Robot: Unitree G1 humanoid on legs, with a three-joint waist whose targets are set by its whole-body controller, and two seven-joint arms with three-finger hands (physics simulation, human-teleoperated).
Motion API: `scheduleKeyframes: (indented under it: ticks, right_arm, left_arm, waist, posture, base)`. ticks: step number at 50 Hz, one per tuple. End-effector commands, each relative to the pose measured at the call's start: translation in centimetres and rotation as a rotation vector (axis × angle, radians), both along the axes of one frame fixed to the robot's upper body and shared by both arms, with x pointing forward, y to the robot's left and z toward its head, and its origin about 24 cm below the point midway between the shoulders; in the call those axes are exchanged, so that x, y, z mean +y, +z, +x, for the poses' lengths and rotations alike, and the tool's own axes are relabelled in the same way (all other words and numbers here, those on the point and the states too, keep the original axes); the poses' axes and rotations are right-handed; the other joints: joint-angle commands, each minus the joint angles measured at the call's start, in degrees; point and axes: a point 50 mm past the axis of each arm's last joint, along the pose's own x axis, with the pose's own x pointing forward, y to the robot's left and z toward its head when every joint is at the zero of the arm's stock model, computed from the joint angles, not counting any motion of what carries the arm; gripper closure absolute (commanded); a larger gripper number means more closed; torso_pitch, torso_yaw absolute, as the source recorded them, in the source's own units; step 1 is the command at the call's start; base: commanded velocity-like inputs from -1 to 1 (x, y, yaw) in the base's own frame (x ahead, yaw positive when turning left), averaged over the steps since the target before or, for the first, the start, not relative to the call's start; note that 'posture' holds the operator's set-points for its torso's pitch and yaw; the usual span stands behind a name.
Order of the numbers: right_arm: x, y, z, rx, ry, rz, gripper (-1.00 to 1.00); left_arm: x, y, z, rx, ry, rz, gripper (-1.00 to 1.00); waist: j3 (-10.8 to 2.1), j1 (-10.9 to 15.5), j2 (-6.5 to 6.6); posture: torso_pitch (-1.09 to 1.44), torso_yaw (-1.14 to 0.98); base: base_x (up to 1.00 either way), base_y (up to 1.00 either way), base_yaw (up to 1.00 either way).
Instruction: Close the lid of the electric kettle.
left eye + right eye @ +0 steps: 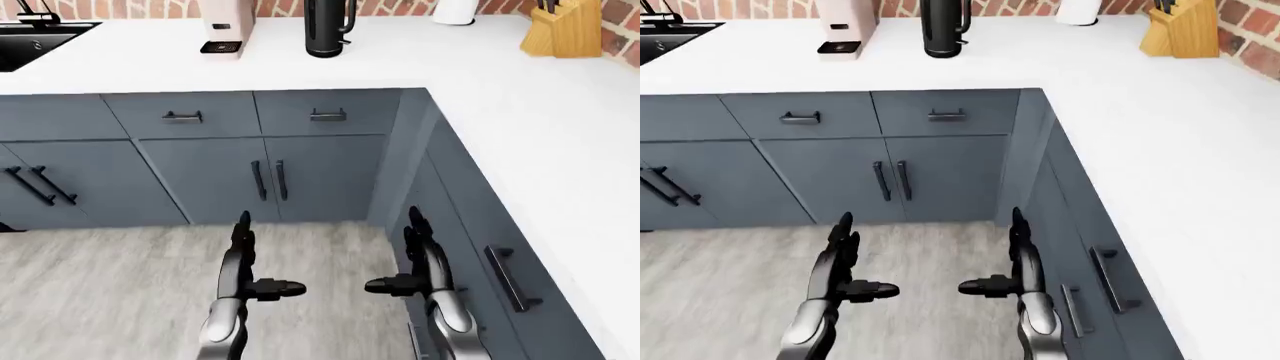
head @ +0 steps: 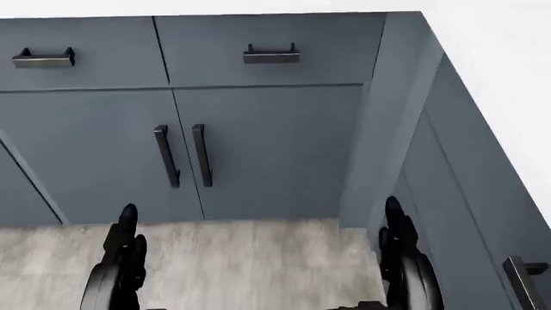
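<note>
Holding nothing, the dark three-finger left hand (image 1: 243,259) and the matching right hand (image 1: 420,255) hang low over the pale wood-look floor (image 1: 110,285), fingers spread open and thumbs pointing toward each other. Beyond them stand the blue-grey cabinet doors with black bar handles (image 1: 268,180), and above those the white L-shaped counter (image 1: 540,127). The tall black electric kettle (image 1: 327,28) stands at the top of the left-eye view, near the brick wall, well apart from both hands; its lid is cut off by the frame, so I cannot tell its position. A beige coffee machine (image 1: 226,26) is just beside it. I judge that a hasty reach may knock the kettle over, because it is narrow and tall.
</note>
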Motion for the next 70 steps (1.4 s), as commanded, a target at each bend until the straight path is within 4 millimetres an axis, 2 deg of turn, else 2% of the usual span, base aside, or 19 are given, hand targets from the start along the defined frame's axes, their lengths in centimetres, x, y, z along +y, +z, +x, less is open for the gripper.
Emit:
scheduleKeyframes:
  ticks: [1,3,4,5,7,8,24,30,36,43,50,58,61,70]
  right_arm:
    - [-0.1,3.2,1.0,-0.163,-0.012,-0.005,-1.0]
    - [-0.1,3.1,1.1,-0.153,-0.017,-0.014,-1.0]
    - [-0.1,3.0,1.0,-0.152,-0.017,-0.013,-1.0]
    - [-0.1,3.1,1.0,-0.153,-0.018,-0.011,-1.0]
    - [-0.2,3.1,1.0,-0.149,-0.025,-0.022,-1.0]
    - [-0.2,3.1,1.0,-0.148,-0.024,-0.014,-1.0]
    - [-0.8,2.4,1.0,-0.135,-0.041,-0.053,-1.0]
    - [-0.9,3.0,0.8,-0.138,-0.044,-0.059,-1.0]
    - [-1.0,3.6,0.9,-0.148,-0.047,-0.073,-1.0]
    - [-1.0,5.5,0.7,-0.178,-0.048,-0.084,-1.0]
    - [-1.7,8.1,0.4,-0.223,-0.064,-0.104,-1.0]
    - [-2.3,10.9,-0.2,-0.272,-0.081,-0.133,-1.0]
    - [-2.8,11.9,-0.5,-0.287,-0.094,-0.139,-1.0]
    - [-3.5,13.7,-1.0,-0.318,-0.118,-0.168,-1.0]
  left_arm:
    - [-0.2,3.3,0.8,-0.173,-0.012,0.017,-1.0]
    - [-0.2,3.0,1.0,-0.177,-0.014,0.031,-1.0]
    - [-0.3,2.8,1.0,-0.175,-0.02,0.03,-1.0]
    - [-0.2,2.9,1.0,-0.177,-0.018,0.033,-1.0]
    - [-0.1,2.9,1.0,-0.176,-0.015,0.037,-1.0]
    - [-0.1,3.1,0.9,-0.174,-0.014,0.035,-1.0]
    - [-0.2,3.1,0.9,-0.173,-0.019,0.038,-1.0]
    - [0.0,3.0,1.1,-0.173,-0.016,0.036,-1.0]
    - [0.4,3.8,1.1,-0.184,-0.004,0.031,-1.0]
    - [1.0,6.4,0.9,-0.227,0.015,0.016,-1.0]
    - [2.0,10.7,0.2,-0.308,0.047,0.03,-1.0]
    - [3.4,14.6,-0.7,-0.381,0.087,0.023,-1.0]
    - [3.9,16.5,-1.5,-0.409,0.106,0.02,-1.0]
    - [5.8,18.9,-2.5,-0.45,0.167,0.026,-1.0]
  waist:
    - [-0.05,-0.12,-0.45]
    - [-3.51,0.43,-0.06]
    - [-2.92,0.43,-0.11]
    - [-0.94,0.43,-0.38]
    - [-4.01,0.46,-0.46]
    - [-4.29,0.49,-0.46]
    - [-5.14,0.42,-0.3]
    - [-5.09,0.47,-0.29]
    - [-4.8,0.42,-0.29]
    - [-4.62,0.43,-0.24]
    - [-4.51,0.43,-0.15]
    - [-4.45,0.5,-0.01]
    - [-4.41,0.45,0.07]
    - [-4.11,0.51,0.33]
  posture:
    - [0.0,0.0]
    - [0.0,0.0]
    - [0.0,0.0]
    - [0.0,0.0]
    - [0.0,0.0]
    - [0.0,0.0]
    - [0.0,0.0]
    - [0.0,0.0]
    - [0.0,0.0]
    - [0.0,0.0]
    - [0.0,0.0]
    - [0.0,0.0]
    - [0.0,0.0]
    - [0.0,0.0]
  base:
    - [0.0,0.0,0.0]
    - [0.0,0.0,0.0]
    - [0.0,0.0,0.0]
    - [0.0,0.0,0.0]
    - [0.0,0.0,0.0]
    - [0.0,0.0,0.0]
    - [0.0,0.0,0.0]
    - [0.0,0.0,0.0]
    - [0.0,0.0,0.0]
    - [0.0,0.0,0.0]
    - [0.0,0.0,0.0]
    - [0.0,0.0,0.0]
    - [0.0,0.0,0.0]
    - [0.0,0.0,0.0]
